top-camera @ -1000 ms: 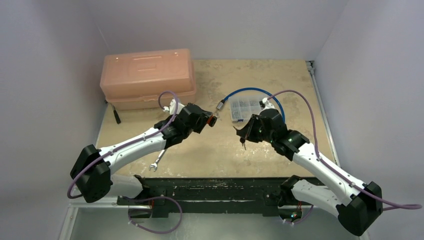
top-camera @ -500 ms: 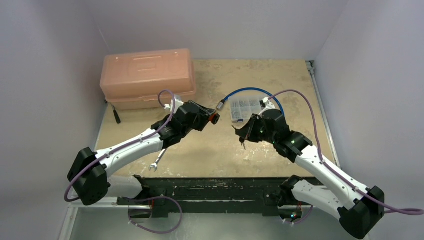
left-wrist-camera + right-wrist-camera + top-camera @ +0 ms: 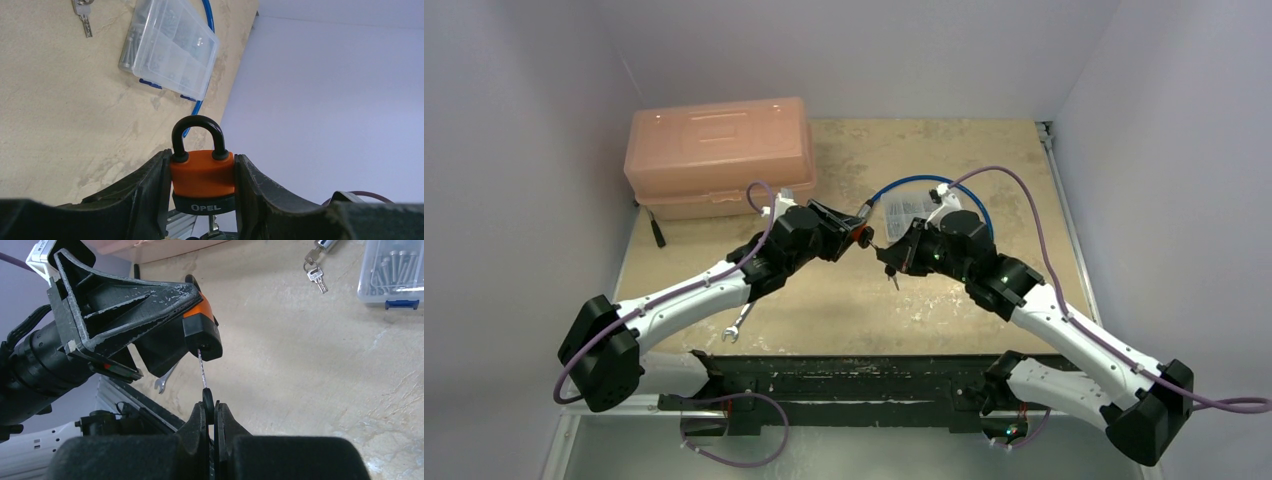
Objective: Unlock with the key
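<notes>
**Inspector:** Nearest item first. What is the condition of the right tool?

**Assistant:** The right tool (image 3: 207, 407) is closed flat on the black head of the key (image 3: 202, 371). The blade stands clear of the fingers and points away from them.

**Inspector:** Where is the lock?

**Assistant:** The padlock (image 3: 202, 332) is held off the surface, above its middle. The left tool (image 3: 202, 171) pinches its orange sides, with the jaws part-closed onto the body. The black keyhole face is turned toward the key and the shackle is on the opposite side.

**Inspector:** Which relation governs the next move?

**Assistant:** The lock lies straight ahead of the key, along the blade's long axis. The tip meets the keyhole face, but I cannot tell how deep it sits. The blade looks almost in line with the lock body. In my judgement the move is a straight push along that axis, then a turn. The right arm would do both while the left only braces.

**Inspector:** Anything beyond that?

**Assistant:** Spare keys (image 3: 316, 276) lie on the surface beside a clear parts box (image 3: 395, 270), toward the far edge. Neither is involved.
</notes>
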`<state>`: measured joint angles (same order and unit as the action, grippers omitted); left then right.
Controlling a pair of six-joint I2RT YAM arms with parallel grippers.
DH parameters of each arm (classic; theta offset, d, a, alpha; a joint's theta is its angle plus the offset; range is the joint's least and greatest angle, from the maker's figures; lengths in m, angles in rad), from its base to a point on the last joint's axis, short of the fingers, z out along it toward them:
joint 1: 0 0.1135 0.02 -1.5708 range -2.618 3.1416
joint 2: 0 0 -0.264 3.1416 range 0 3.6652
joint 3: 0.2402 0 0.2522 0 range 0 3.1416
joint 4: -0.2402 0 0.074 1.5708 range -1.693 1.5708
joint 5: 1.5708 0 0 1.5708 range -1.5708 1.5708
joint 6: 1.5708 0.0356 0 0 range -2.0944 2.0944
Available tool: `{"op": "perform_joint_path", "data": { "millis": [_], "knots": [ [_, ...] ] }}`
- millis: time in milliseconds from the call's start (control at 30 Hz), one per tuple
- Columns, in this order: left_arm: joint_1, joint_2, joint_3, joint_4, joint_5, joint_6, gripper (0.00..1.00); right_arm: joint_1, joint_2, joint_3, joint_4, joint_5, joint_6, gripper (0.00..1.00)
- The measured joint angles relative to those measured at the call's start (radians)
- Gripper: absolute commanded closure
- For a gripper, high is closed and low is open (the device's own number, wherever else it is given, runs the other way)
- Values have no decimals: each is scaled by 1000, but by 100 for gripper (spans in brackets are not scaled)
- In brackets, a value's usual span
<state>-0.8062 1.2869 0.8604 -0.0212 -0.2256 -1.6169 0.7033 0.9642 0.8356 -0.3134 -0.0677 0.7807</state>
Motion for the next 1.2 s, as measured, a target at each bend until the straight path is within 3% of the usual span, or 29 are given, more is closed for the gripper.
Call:
{"op": "perform_joint_path", "data": {
  "millis": [1200],
  "knots": [
    [8, 30, -17, 42, 21, -2, 100, 17, 80, 13, 9, 47, 8, 100]
  ]
}}
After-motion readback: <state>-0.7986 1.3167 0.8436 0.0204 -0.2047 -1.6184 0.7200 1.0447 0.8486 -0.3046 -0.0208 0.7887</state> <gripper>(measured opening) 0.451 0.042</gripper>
